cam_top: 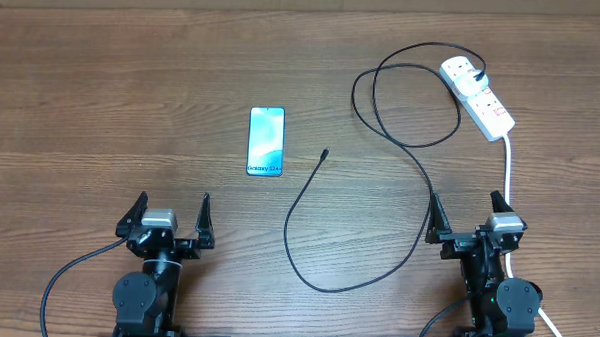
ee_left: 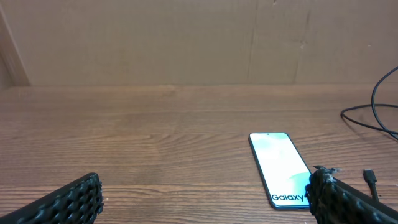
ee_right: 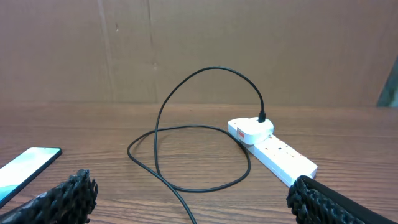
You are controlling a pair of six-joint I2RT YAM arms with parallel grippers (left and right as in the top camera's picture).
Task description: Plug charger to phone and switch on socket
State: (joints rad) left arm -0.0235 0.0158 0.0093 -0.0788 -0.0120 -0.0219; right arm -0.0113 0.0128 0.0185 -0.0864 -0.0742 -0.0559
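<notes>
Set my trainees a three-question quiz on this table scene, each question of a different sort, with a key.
1. Fill in: the left claw and right claw both stand ____.
2. True or false: the charger tip is plugged into the phone.
3. Which claw is nearer the socket? A. left B. right
Key: 1 open; 2 false; 3 B.

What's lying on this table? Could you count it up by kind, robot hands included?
Phone: 1
Black charger cable: 1
White power strip: 1
End effectors: 2, the left end effector and the right end effector, both open
Total: 5
</notes>
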